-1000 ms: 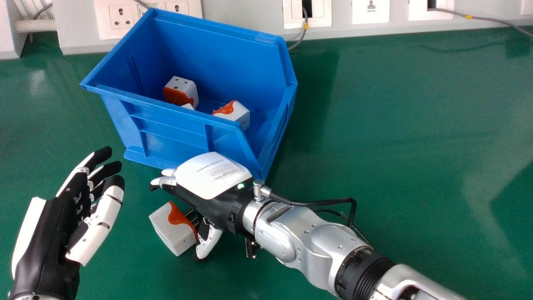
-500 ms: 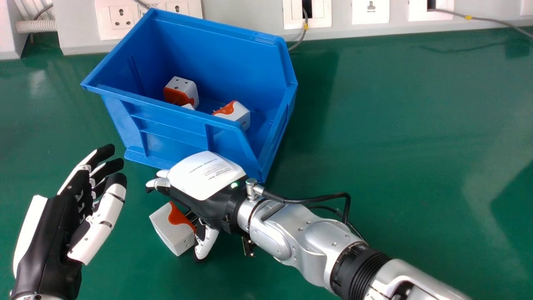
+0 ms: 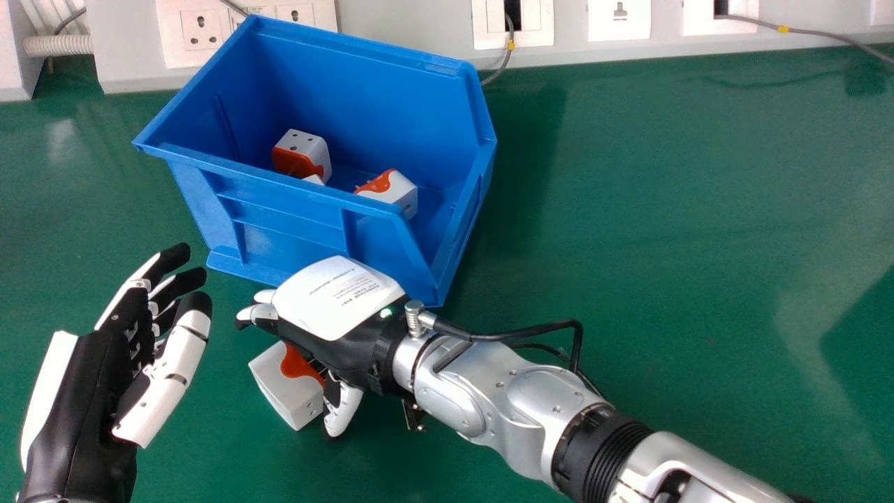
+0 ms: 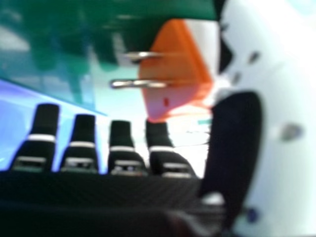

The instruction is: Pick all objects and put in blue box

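Note:
My right hand (image 3: 335, 300) is open in front of the blue box (image 3: 279, 209), its back turned up and its thumb beside a white and orange plug adapter (image 3: 283, 391) on the table. In the right hand view, the adapter (image 4: 173, 79) has its metal pins pointing in past the open right hand (image 4: 121, 148), between fingers and thumb. Inside the box lie a white and orange adapter (image 3: 300, 155), another one (image 3: 391, 192) and a small white part of something mostly hidden by the front wall. My left hand (image 3: 91, 377) stays open at the left.
The green table (image 3: 663, 244) extends to the right of the box. Behind it runs a pale wall panel with sockets (image 3: 202, 31) and a grey cable (image 3: 810, 31). A black cable (image 3: 517, 332) loops over my right wrist.
My right hand has shifted left over the adapter on the table, its fingers now farther left. The adapter and the left hand have stayed nearly in place.

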{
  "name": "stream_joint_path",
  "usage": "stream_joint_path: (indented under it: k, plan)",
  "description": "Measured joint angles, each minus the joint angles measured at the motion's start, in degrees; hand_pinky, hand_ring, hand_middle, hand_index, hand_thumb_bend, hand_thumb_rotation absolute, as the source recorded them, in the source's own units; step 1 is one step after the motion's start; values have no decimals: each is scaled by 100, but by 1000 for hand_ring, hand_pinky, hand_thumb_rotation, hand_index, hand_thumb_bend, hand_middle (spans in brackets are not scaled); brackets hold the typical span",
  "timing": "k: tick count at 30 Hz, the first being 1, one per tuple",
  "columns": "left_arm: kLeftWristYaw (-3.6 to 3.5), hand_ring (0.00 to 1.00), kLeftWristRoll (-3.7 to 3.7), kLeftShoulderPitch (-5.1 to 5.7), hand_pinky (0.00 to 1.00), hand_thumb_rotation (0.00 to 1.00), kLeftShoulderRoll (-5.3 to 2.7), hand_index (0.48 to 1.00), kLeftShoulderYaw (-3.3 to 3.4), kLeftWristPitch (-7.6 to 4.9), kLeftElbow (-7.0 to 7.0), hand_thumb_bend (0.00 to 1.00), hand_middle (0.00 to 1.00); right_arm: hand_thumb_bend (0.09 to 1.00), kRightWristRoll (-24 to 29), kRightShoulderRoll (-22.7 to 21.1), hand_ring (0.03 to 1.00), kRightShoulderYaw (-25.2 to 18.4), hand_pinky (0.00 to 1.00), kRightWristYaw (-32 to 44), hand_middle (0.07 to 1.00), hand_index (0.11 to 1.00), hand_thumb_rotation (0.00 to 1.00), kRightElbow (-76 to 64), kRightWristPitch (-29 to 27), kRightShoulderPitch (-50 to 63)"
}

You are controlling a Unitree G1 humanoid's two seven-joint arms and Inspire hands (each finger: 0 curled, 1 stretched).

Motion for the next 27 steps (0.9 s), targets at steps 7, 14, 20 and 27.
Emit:
stream_joint_path:
  k: [7,14,20,27]
  plan:
    - [21,849,-1,-1,763,628,0,885,0,0,0,246,869,538,7,14,874,4,764,13,907,853,0,-65,-13,59]
    - [21,850,0,-7,765,635,1,886,0,0,0,247,870,514,10,3,866,39,746,164,908,846,6,-184,-86,85]
    - [23,851,2,-10,762,640,2,887,0,0,0,245,870,516,-8,-102,861,66,743,331,901,840,1,-368,-160,88]
    - [23,852,-3,-12,762,641,2,887,0,0,0,241,871,519,-87,-172,856,99,740,471,895,834,0,-513,-231,88]
